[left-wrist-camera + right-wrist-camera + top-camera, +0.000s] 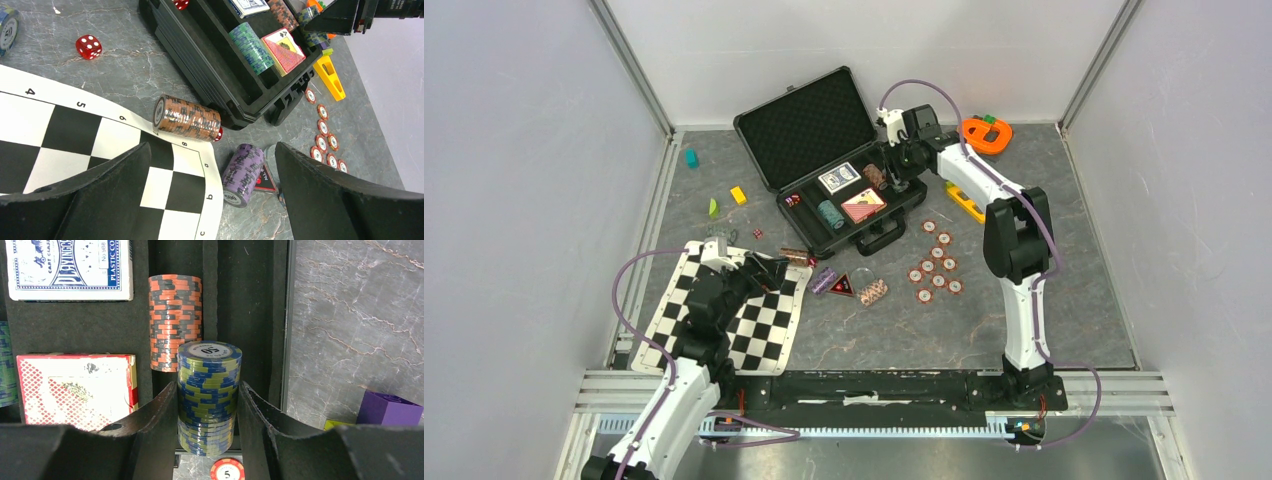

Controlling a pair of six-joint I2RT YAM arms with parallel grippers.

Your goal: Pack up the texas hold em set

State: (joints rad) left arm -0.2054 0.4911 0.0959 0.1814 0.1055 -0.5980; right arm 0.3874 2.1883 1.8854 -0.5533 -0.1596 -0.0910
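The black briefcase (879,232) lies open at the back centre, with card decks (70,267) and an orange chip stack (175,320) in its foam. Over the case's right slot, my right gripper (209,390) is shut on a blue-and-yellow chip stack (209,405). My left gripper (212,147) hangs open and holds nothing above the mat's corner. A brown chip stack (187,117) lies just beyond it, and a purple stack (244,172) lies beyond its fingers. Loose red-white chips (936,268) are spread right of the case. A red die (89,46) sits on the table.
The checkered mat (724,320) lies at front left under the left arm. An orange toy (986,134) and a yellow toy (964,202) sit right of the case. Small coloured blocks (738,195) sit at left. A pink chip stack (873,292) and a triangular marker (841,285) lie mid-table.
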